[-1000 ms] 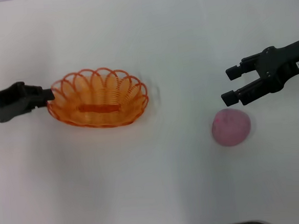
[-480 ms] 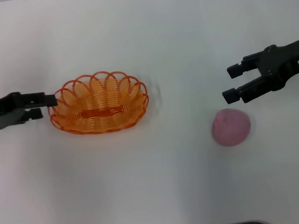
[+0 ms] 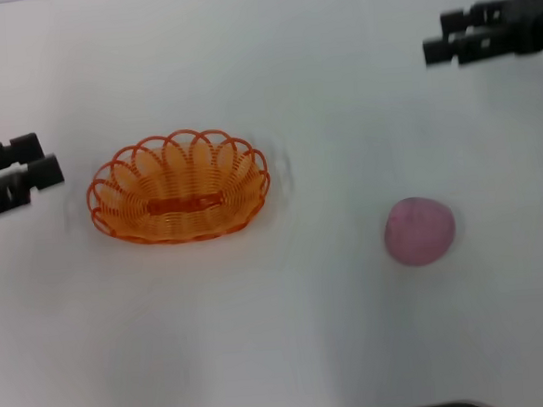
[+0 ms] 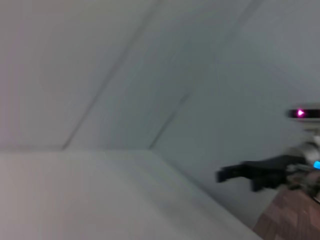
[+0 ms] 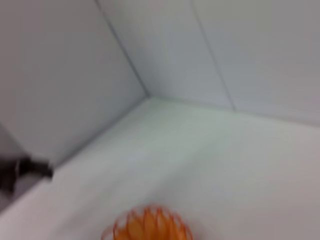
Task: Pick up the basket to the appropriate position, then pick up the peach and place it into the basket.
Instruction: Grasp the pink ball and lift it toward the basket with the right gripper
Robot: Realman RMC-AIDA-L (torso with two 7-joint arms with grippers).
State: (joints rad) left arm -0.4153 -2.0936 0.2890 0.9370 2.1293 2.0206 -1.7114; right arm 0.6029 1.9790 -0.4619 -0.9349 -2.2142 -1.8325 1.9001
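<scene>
We see basket [image 3: 180, 198] left of desk centre, peach [image 3: 420, 231] toward right edge. Left gripper [image 3: 45, 157] well parted, empty, beside basket. Right gripper [image 3: 433, 36] near far right corner, fingers wide apart, empty.

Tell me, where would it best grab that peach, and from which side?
Probably from above, with the fingers closing across the peach's widest middle. It is round with no handle or stalk to pinch, and it sits alone on the white table, well right of the basket, so nothing blocks a straight drop. The right gripper, up and back from it, is the nearer one.
</scene>
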